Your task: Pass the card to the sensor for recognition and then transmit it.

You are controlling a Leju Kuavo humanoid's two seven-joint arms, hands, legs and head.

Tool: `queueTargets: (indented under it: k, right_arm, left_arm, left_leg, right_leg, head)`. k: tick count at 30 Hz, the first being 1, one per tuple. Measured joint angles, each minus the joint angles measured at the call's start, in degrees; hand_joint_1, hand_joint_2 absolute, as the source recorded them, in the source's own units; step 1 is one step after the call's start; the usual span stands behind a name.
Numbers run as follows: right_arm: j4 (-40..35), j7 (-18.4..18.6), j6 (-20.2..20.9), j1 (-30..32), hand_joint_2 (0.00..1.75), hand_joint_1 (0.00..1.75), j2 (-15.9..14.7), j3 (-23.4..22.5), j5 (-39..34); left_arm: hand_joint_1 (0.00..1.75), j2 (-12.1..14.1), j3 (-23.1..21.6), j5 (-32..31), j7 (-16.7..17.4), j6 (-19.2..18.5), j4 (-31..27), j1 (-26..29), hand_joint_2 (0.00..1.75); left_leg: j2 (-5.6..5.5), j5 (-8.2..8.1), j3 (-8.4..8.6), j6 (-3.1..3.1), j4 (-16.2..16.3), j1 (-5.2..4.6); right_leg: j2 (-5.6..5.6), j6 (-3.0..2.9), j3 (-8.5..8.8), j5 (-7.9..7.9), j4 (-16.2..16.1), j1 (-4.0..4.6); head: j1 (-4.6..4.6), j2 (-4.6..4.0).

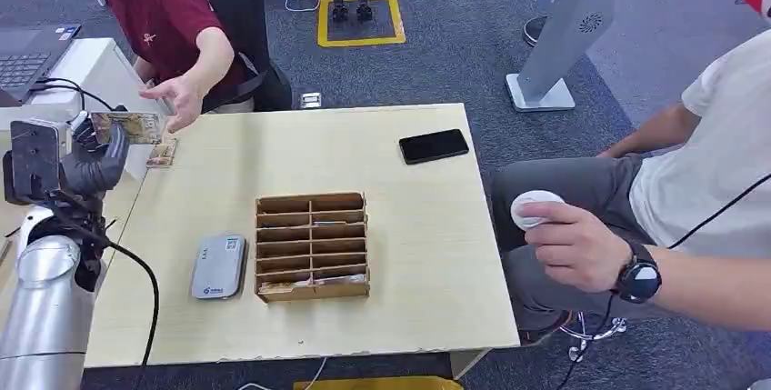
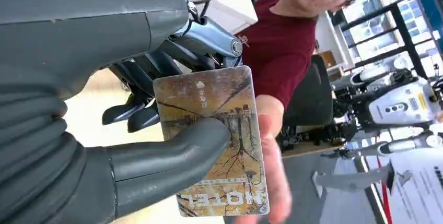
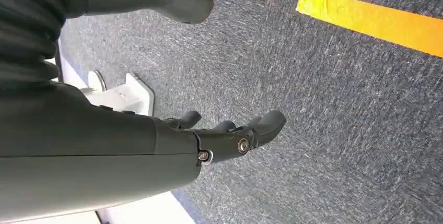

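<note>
**Left hand holds card up toward a person's open hand**

Left hand (image 1: 91, 161) raised at the counter's (image 1: 400, 226) far left corner, pinching the card (image 1: 127, 126) between thumb and fingers. Left wrist view: thumb (image 2: 172, 156) pressed across the card (image 2: 214, 145) face, darker fingers (image 2: 151, 78) behind it. Card printed with bare trees and "HOTEL" along one edge. Card is off the counter, in the air, flat face toward the wrist camera.

Person in a red shirt (image 1: 164, 8) sits beyond that corner, reaching a hand (image 1: 177, 99) out, palm open, just beside the card; contact between hand and card cannot be told. In the wrist view that palm (image 2: 271, 145) sits right behind the card.

Right hand (image 3: 230, 135) hangs over grey carpet, fingers apart and slightly bent, nothing in it.

On the counter: grey sensor (image 1: 218, 265) lying flat, left of a wooden slotted rack (image 1: 312, 245), near but not touching. A second card (image 1: 162, 153) lies flat near the far left edge, below the held one. Black phone (image 1: 434, 145) near the far right edge, well apart from the rack.

Second person in a white shirt (image 1: 709, 163) sits at right, holding a small white round object (image 1: 536, 208), watch on the wrist.
</note>
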Motion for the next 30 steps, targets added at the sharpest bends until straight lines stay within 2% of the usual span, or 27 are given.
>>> queueTargets:
  k: [1,3,5,6,8,9,11,12,15,27,28,30]
  right_arm:
    - [0.0,0.1,0.0,0.0,1.75,0.00,0.0,0.0,0.0]
    - [0.0,0.3,0.4,0.0,1.75,0.00,0.0,0.5,0.0]
    - [0.0,0.1,0.8,-0.1,1.75,0.00,0.0,1.1,0.0]
    - [0.0,-0.1,1.0,-0.2,1.75,0.00,0.0,1.5,0.0]
    - [0.0,-0.7,1.0,-0.2,1.75,0.00,0.0,2.5,0.0]
    - [0.0,-0.9,1.0,-0.2,1.75,0.00,0.0,2.9,0.0]
    - [0.0,-1.1,1.0,-0.2,1.75,0.00,0.0,3.6,0.0]
    - [0.0,-1.1,1.0,-0.3,1.75,0.00,0.0,4.0,0.0]
    - [0.0,-1.0,1.0,-0.2,1.75,0.00,-0.2,4.3,0.0]
    - [0.0,-0.7,1.0,-0.2,1.75,0.00,-0.3,5.3,0.0]
    - [0.0,-0.8,1.0,-0.2,1.75,0.00,-0.3,5.3,0.0]
    - [0.0,-0.9,1.0,-0.2,1.75,0.00,-0.3,5.3,0.0]
  left_arm:
    - [1.75,0.0,0.0,-2.4,-0.4,2.1,0.0,-0.1,1.75]
    - [1.75,0.4,-0.6,-13.8,-0.8,10.1,0.0,-0.8,1.75]
    - [1.75,1.2,-2.0,-27.6,-0.4,17.6,0.3,-1.6,1.75]
    - [1.75,1.9,-3.0,-36.9,0.7,22.2,0.5,-1.9,1.75]
    - [1.75,3.5,-4.9,-53.0,2.8,28.4,1.3,-2.5,1.75]
    - [1.75,4.2,-5.6,-59.6,3.6,30.3,2.0,-2.8,1.75]
    - [1.75,5.5,-6.5,-67.8,4.7,32.4,3.4,-3.3,1.75]
    - [1.75,6.0,-6.9,-70.3,5.1,32.7,4.2,-3.6,1.75]
    - [1.75,7.0,-7.7,-72.5,5.8,32.9,6.3,-4.2,1.75]
    - [1.75,8.1,-8.8,-72.5,6.2,33.3,10.4,-4.8,1.75]
    - [0.00,8.1,-8.8,-71.2,5.6,33.3,10.6,-4.8,1.75]
    - [0.00,8.0,-8.8,-68.3,4.2,33.0,10.8,-4.7,1.75]
  left_leg:
    - [0.00,0.00,0.00,0.00,0.0,0.00]
    - [0.04,0.00,-0.01,0.00,0.0,0.01]
    - [0.02,0.00,-0.03,0.00,0.0,0.01]
    - [0.03,0.00,-0.03,0.00,0.0,0.01]
    - [0.07,0.00,-0.02,-0.01,0.0,0.01]
    - [0.07,0.00,-0.02,-0.01,0.0,0.01]
    - [0.07,0.00,-0.02,-0.01,0.0,0.01]
    - [0.08,0.00,-0.03,-0.01,0.0,0.01]
    - [0.10,0.01,-0.03,-0.01,0.0,0.01]
    - [0.10,0.00,-0.10,-0.01,0.0,0.01]
    - [0.10,0.00,-0.11,-0.01,0.0,0.01]
    - [0.10,0.00,-0.14,0.00,0.0,0.01]
  right_leg:
    - [0.02,0.00,-0.02,0.00,0.0,-0.01]
    - [0.04,0.00,-0.05,0.00,0.0,-0.01]
    - [0.03,0.00,-0.04,0.00,0.0,-0.01]
    - [0.04,0.00,-0.04,0.00,0.0,-0.01]
    - [0.08,-0.01,-0.05,0.01,0.0,-0.01]
    - [0.08,-0.01,-0.05,0.00,0.0,-0.01]
    - [0.08,-0.01,-0.07,0.00,0.0,-0.01]
    - [0.08,-0.01,-0.07,0.00,0.0,-0.01]
    - [0.11,-0.01,-0.09,0.01,0.0,0.00]
    - [0.12,-0.01,-0.15,0.01,0.0,-0.01]
    - [0.12,-0.01,-0.16,0.01,0.0,-0.01]
    - [0.12,-0.01,-0.18,0.00,0.0,-0.01]
  head:
    - [-0.02,0.00]
    - [0.00,0.00]
    - [-0.02,0.00]
    - [0.00,0.00]
    - [0.00,0.00]
    - [-0.02,0.00]
    - [0.00,0.00]
    - [0.02,0.00]
    - [0.00,0.00]
    - [0.00,0.00]
    - [0.00,0.00]
    - [0.00,0.00]
